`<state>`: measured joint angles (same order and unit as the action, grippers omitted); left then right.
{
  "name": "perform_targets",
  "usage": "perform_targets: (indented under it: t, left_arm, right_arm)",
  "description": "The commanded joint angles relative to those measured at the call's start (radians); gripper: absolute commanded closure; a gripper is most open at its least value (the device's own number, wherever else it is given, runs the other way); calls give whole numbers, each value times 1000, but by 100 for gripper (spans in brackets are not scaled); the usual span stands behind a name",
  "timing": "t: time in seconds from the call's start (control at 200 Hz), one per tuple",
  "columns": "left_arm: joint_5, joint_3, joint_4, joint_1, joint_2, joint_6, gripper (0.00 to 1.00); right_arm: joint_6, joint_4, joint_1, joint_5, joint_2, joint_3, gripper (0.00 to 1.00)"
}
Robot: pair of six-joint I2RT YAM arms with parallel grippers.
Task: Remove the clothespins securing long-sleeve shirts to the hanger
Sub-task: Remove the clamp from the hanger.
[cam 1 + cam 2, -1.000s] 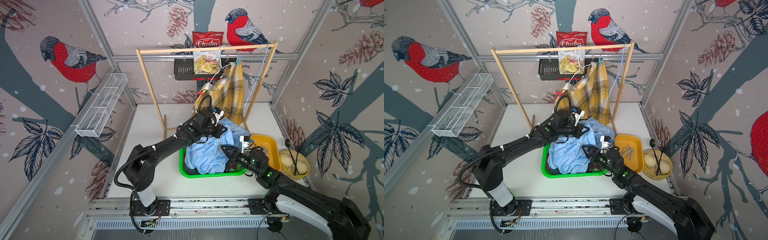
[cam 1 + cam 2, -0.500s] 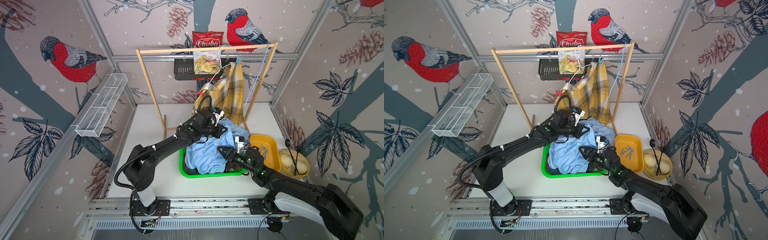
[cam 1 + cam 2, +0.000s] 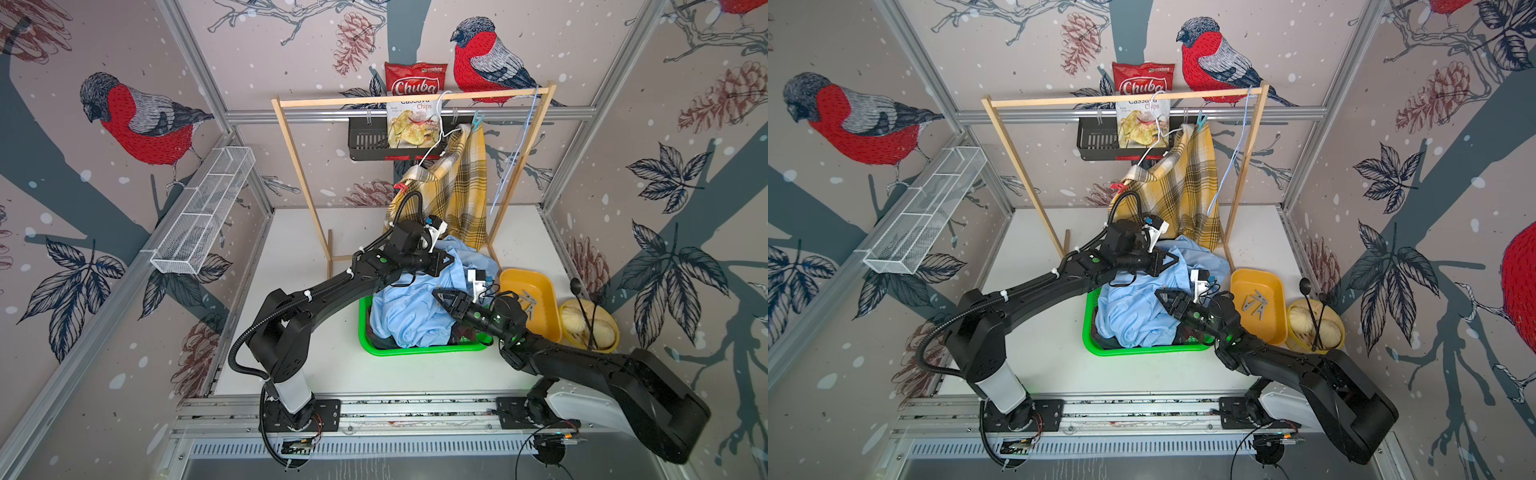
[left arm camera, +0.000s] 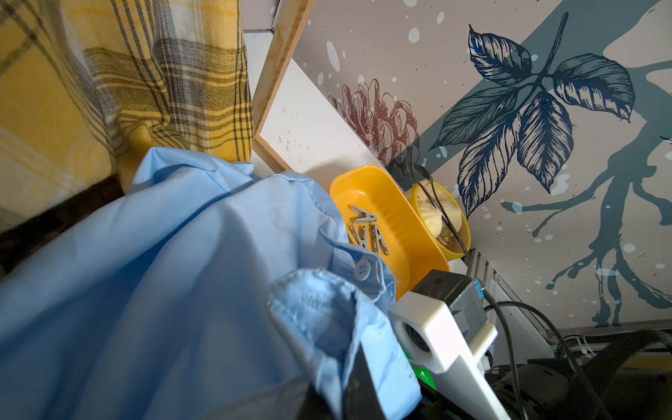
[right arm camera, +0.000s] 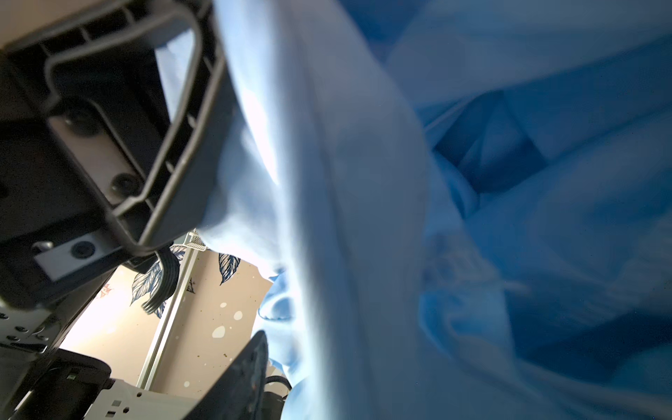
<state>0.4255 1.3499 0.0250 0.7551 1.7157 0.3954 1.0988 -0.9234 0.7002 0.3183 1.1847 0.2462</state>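
Note:
My left gripper (image 3: 445, 261) (image 4: 342, 396) is shut on a fold of the light blue long-sleeve shirt (image 3: 409, 313) (image 4: 163, 272), which is heaped in the green basket (image 3: 415, 349). My right gripper (image 3: 439, 297) stands open with its tips pushed into the same shirt. One dark finger (image 5: 251, 367) shows; cloth hides the other. The yellow plaid shirt (image 3: 459, 187) hangs from a white hanger (image 3: 436, 137) on the wooden rack (image 3: 415, 99). A light blue clothespin (image 3: 478, 120) and a red clothespin (image 3: 401, 185) grip it. Several grey clothespins (image 3: 528, 299) (image 4: 365, 229) lie in the yellow tray (image 3: 540, 316).
An empty light blue hanger (image 3: 519, 145) hangs at the rack's right end. A chips bag (image 3: 415, 108) sits in a black wall basket (image 3: 365, 143) behind the rack. A yellow bowl (image 3: 588, 328) of buns with black spoons stands right of the tray. A white wire shelf (image 3: 203, 208) lines the left wall.
My right gripper has moved slightly left at the light blue shirt over the basket. My left arm has stayed still, holding the shirt.

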Motion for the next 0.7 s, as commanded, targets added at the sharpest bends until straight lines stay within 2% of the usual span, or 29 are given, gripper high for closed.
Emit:
perform_targets:
  t: [0.0,0.43,0.695]
  left_arm:
    - [18,-1,-69,0,2,18,100]
    - [20,-6,-73,-1,3,21,100]
    - [21,-10,-74,0,1,18,100]
  right_arm:
    - [22,-102,3,39,22,5,37]
    - [110,-239,2,59,90,-28,41]
    - [166,-297,-14,79,133,-40,51]
